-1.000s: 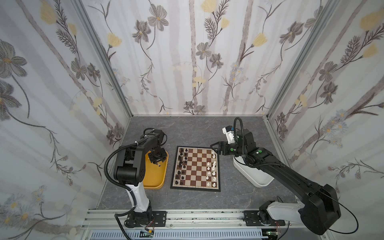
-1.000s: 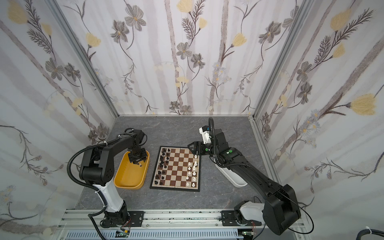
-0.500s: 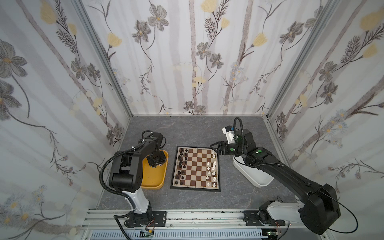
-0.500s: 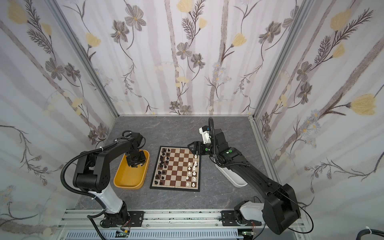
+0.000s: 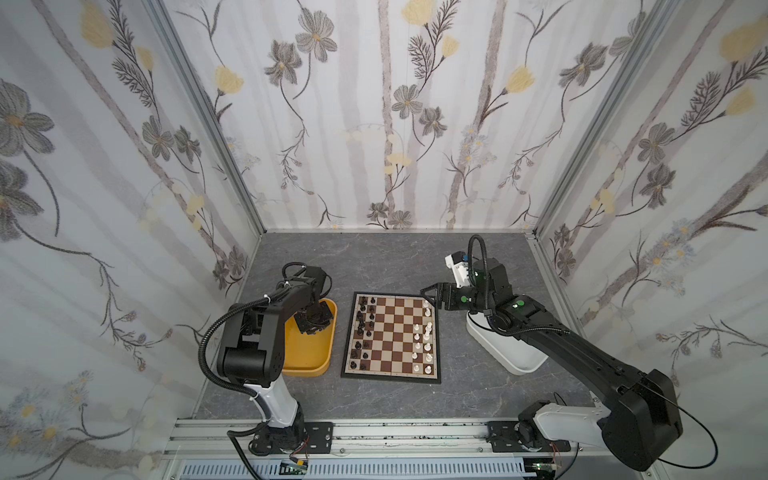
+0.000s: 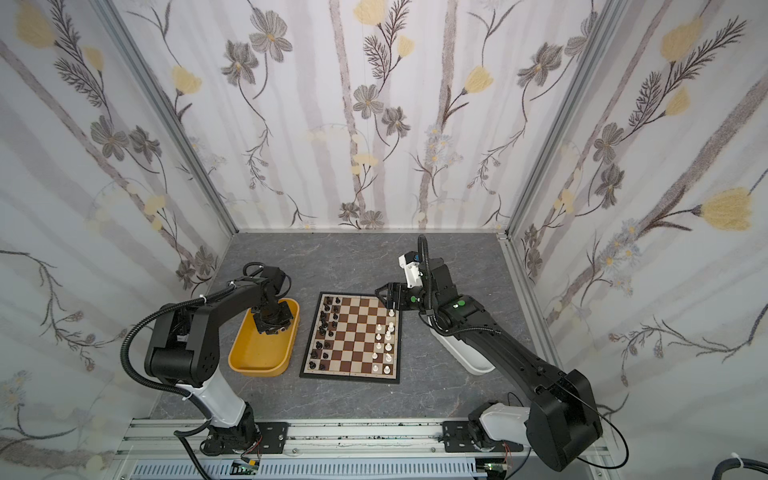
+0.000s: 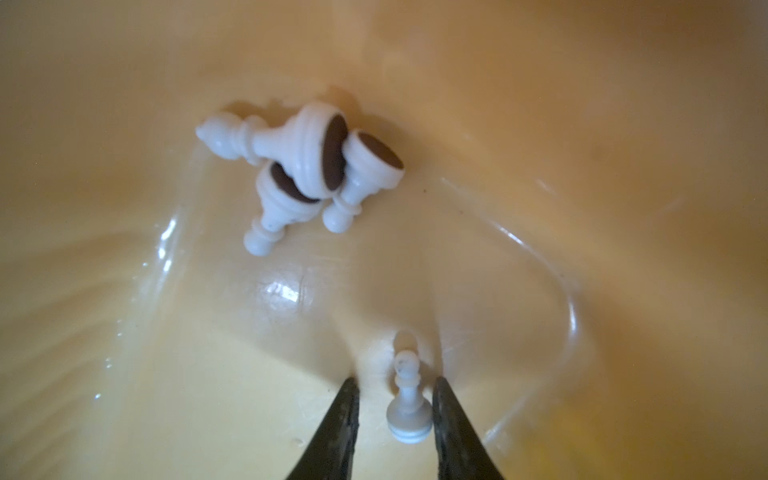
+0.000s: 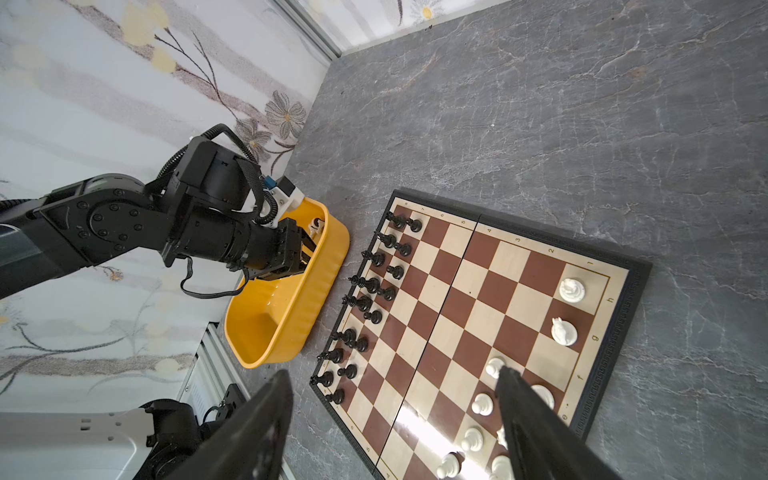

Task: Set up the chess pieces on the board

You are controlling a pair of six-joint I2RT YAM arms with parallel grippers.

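left pincer (image 7: 395, 380) inside yellow tub (image 5: 309, 361), left of board (image 5: 390, 332): jaws apart, straddling white pawn (image 7: 408, 411) lying on its side, not clamped. right pincer (image 8: 392, 371) above board's far right corner: jaws wide apart, empty. black pieces (image 5: 361, 328) line left side, white pieces (image 5: 426, 332) right.

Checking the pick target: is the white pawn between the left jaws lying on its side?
Yes, the white pawn lies on its side on the floor of the yellow tub.

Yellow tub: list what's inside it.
A heap of three white pieces lying down, plus one white pawn lying between the left gripper's jaws. In both top views the arm covers part of the tub, so any pieces under it are hidden.
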